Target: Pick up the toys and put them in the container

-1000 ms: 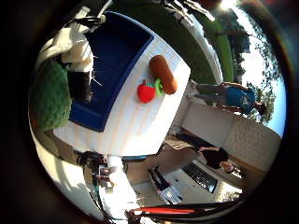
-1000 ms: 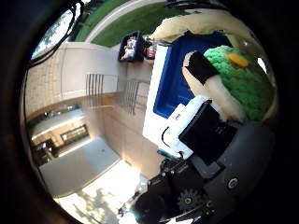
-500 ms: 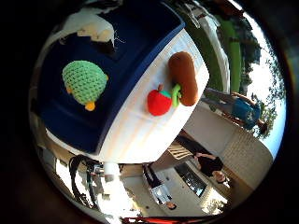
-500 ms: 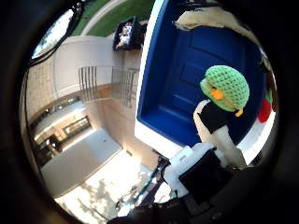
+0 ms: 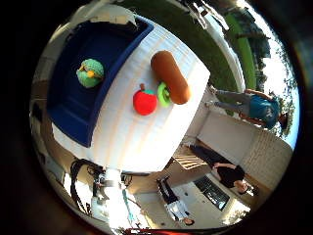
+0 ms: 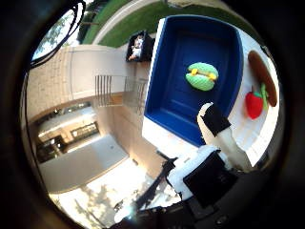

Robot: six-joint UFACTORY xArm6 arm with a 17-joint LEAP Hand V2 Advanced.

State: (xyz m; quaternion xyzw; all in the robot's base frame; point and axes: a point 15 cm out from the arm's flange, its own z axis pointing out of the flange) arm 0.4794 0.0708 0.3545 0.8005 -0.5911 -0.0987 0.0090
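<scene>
A blue container [image 6: 181, 100] stands on a table with a white striped cloth [image 5: 142, 142]. A green plush toy [image 6: 201, 75] with a yellow patch lies inside it; the little finger side view also shows the toy [image 5: 90, 72]. On the table beside the container lie a red fruit toy [image 5: 145, 100] with a green leaf and a brown oblong toy [image 5: 170, 76]. My hand [image 6: 214, 157] is high above the table's edge, away from all the toys. One finger [image 6: 215, 126] reaches out relaxed and holds nothing.
A dark crate [image 6: 141, 46] with things in it stands on the ground past the container's far end. Steps with a railing [image 6: 114, 91] and a building lie beside the table. Grass borders the paving.
The green toy was against my fingers a second ago; now it lies loose in the container. The hand has risen, so table and toys look smaller.
</scene>
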